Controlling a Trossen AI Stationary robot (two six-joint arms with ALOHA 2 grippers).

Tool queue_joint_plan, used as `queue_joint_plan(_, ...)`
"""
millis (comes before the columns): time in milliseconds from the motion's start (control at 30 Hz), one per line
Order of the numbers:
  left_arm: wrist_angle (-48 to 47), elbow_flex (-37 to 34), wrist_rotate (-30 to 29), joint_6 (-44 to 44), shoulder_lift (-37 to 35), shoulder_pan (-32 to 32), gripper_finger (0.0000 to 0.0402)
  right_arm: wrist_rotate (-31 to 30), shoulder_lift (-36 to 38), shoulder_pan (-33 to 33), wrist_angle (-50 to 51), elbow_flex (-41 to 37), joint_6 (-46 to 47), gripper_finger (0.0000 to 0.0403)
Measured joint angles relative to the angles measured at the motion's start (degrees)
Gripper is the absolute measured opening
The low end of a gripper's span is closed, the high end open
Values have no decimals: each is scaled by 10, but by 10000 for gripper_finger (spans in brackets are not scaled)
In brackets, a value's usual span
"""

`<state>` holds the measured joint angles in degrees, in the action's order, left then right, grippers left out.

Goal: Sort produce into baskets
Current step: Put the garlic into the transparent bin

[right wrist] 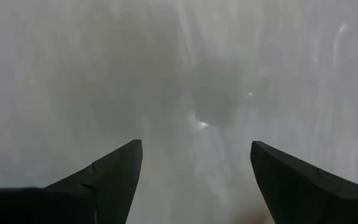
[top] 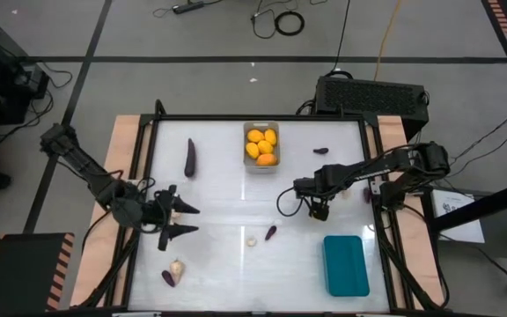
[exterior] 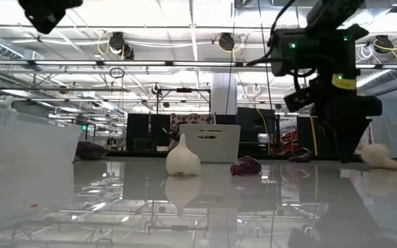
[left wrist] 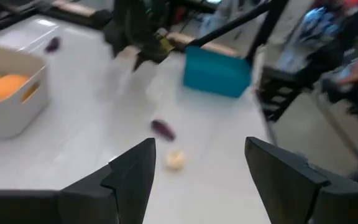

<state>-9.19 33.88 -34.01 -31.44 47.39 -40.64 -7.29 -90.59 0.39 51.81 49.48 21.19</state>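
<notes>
Tabletop (top: pixel 227 255) is glossy white, mirror-like in the low view, framed by a dark rail with bare plywood strips along both side edges. Room: grey floor with dark tape lines, loose cables, a black vented box (top: pixel 370 93) just past the far edge; the low view looks into an open lab hall with ceiling trusses and strip lights. Grey basket (top: pixel 261 146), rectangular with rounded corners, sits at the middle of the far edge holding smooth yellow-orange fruits (top: pixel 262 147). Teal basket (top: pixel 345 265), opaque plastic and rectangular, sits near the near-right corner. A clear bin wall (exterior: pixel 19 145) fills the left of the low view. Long dark purple eggplant (top: pixel 189 157) lies toward the far-left part, a small purple piece (top: pixel 321 151) toward the far-right. Near the middle, closer to the near edge: a small pale garlic bulb (top: pixel 252 239) with a short purple piece (top: pixel 270 232) just beside it, apart. Near the near-left corner, another pale ridged bulb (top: pixel 177 266) next to a purple piece (top: pixel 168 278). Left hand (top: pixel 186 220) is over the left edge, fingers spread, holding nothing. Right hand (top: pixel 321 195) is low over the middle-right of the tabletop, fingers spread, empty, only bare glossy surface between them in its wrist view.
</notes>
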Motion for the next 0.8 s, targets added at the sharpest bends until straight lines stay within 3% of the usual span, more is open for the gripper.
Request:
queue_joint_plan(133, -16, 4, -44, -26, 16, -4, 253, -8, 0, 0, -2, -5, 11, 293)
queue_joint_plan(233, -17, 4, -66, -27, 26, -4, 253, -51, 0, -1, 4, -5, 39, 293)
queue_joint_plan(433, -16, 4, -77, -28, 43, -4, 253, -64, 13, -30, 69, -5, 94, 293)
queue_joint_plan(600, -17, 4, -84, -28, 54, -4, 253, -53, 45, -83, 116, -5, 102, 293)
queue_joint_plan(800, -25, 4, -84, -28, 63, -4, 253, -33, 93, -194, 165, -5, 147, 293)
